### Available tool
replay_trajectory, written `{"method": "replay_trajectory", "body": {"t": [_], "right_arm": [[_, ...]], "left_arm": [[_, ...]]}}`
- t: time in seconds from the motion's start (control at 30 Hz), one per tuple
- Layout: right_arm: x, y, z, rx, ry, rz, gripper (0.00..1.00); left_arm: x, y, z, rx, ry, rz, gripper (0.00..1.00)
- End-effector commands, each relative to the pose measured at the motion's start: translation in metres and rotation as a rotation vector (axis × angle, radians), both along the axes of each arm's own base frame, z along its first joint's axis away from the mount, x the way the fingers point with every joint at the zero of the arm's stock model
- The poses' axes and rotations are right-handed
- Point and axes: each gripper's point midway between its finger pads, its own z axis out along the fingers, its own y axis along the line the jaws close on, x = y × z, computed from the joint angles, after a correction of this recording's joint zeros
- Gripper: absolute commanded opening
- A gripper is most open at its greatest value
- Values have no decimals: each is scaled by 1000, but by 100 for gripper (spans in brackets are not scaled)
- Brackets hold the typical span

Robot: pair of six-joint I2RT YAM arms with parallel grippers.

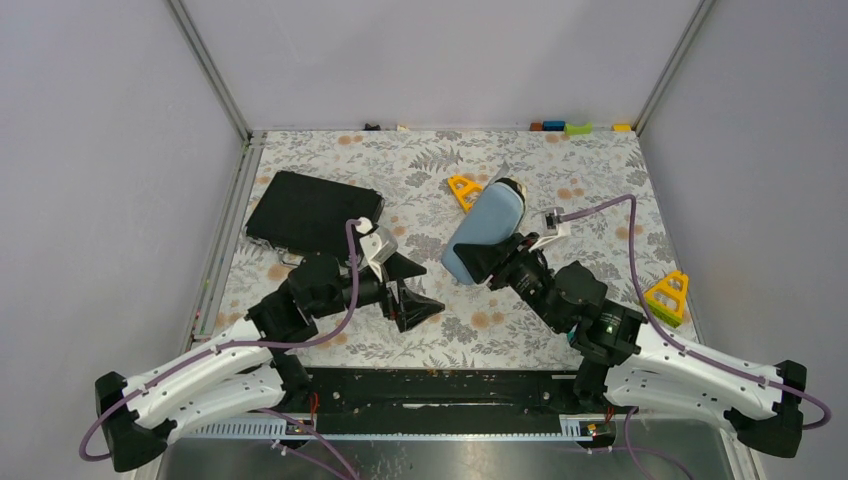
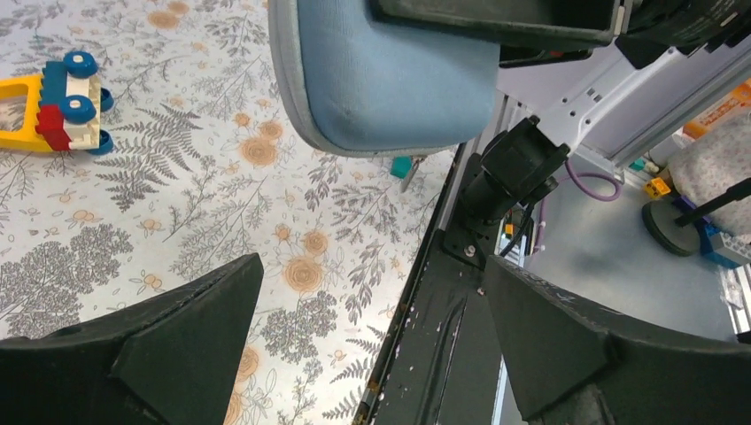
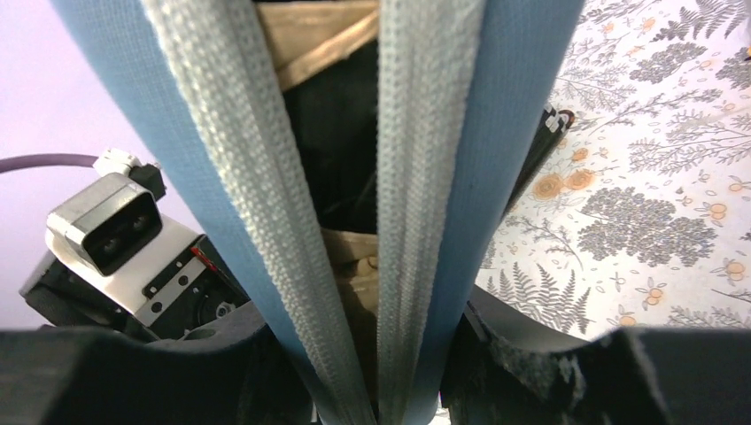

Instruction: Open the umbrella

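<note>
The umbrella sits inside a blue-grey fabric sleeve (image 1: 484,230) held at an angle above mid-table; only its cream and dark end (image 1: 512,187) sticks out at the far end. In the right wrist view the sleeve's open zipper (image 3: 403,177) shows peach-tan fabric (image 3: 310,35) and black fabric (image 3: 332,133) inside. My right gripper (image 1: 490,262) is shut on the sleeve's near end, a jaw on each side (image 3: 381,390). My left gripper (image 1: 425,292) is open and empty, just left of the sleeve. In the left wrist view the gripper (image 2: 372,354) hangs over the table, below the sleeve (image 2: 390,80).
A flat black case (image 1: 310,210) lies at the back left. Yellow toy pieces lie near the sleeve's far end (image 1: 463,188) and at the right edge (image 1: 668,297). Small coloured blocks (image 1: 577,128) line the back wall. A black rail (image 1: 440,390) runs along the front.
</note>
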Motion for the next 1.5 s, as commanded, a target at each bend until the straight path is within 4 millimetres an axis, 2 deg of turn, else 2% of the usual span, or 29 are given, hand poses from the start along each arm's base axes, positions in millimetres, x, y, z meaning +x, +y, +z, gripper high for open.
{"method": "replay_trajectory", "body": {"t": [0.0,0.23,0.4,0.63,0.8,1.03,1.1,1.27,1.47], "right_arm": [[4,-1,62,221,-4,-26,0],[12,12,63,290,37,-38,0],[13,21,68,324,48,-33,0],[15,27,67,335,56,-45,0],[17,29,64,339,61,-64,0],[16,36,62,343,73,-64,0],[16,39,60,343,78,-60,0],[15,45,57,338,89,-57,0],[13,42,49,332,79,-57,0]], "left_arm": [[6,-6,36,-146,-42,35,98],[10,-12,28,-156,3,44,87],[12,-17,18,-118,36,44,69],[15,-17,16,-108,50,59,51],[15,-18,18,-119,54,57,49],[15,-15,23,-145,45,64,37],[16,-13,25,-151,42,70,31],[18,-10,27,-159,43,77,0],[29,-4,22,-145,65,143,0]]}}
